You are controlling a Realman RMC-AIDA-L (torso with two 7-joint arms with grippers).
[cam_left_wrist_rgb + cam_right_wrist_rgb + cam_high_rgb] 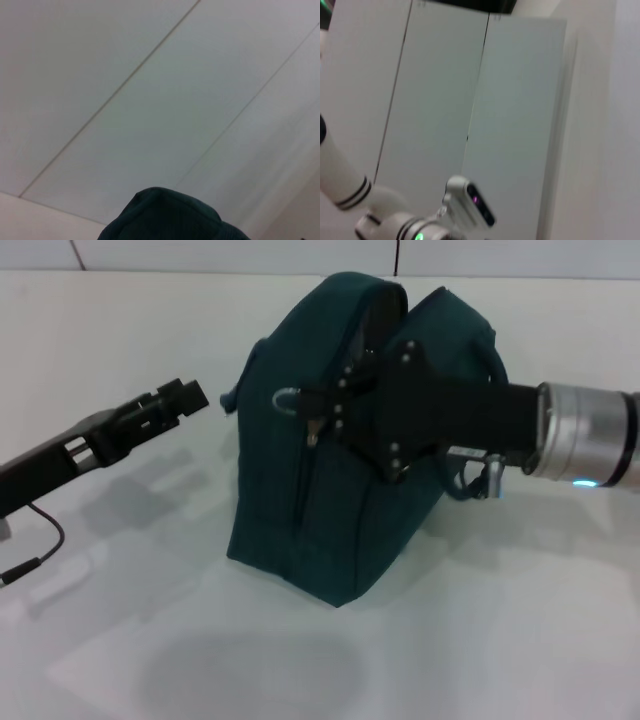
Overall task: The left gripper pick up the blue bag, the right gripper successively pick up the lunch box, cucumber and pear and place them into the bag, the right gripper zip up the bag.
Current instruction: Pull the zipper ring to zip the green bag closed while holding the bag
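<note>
The white desk [500, 640] carries the blue bag [300, 520], which stands upright near its middle, top gaping open, so some of its dark inside shows. My right claw [325, 415] reaches in from the silver-sleeved arm and lies against the bag's upper face, black on dark fabric; it is clenched shut. My left wrist view catches only the bag's top edge, cut off. My left claw [188, 396] hangs over the desk, well apart from the bag; its state I cannot tell. The ring-pull [285, 397] sits just beside my right claw.
</note>
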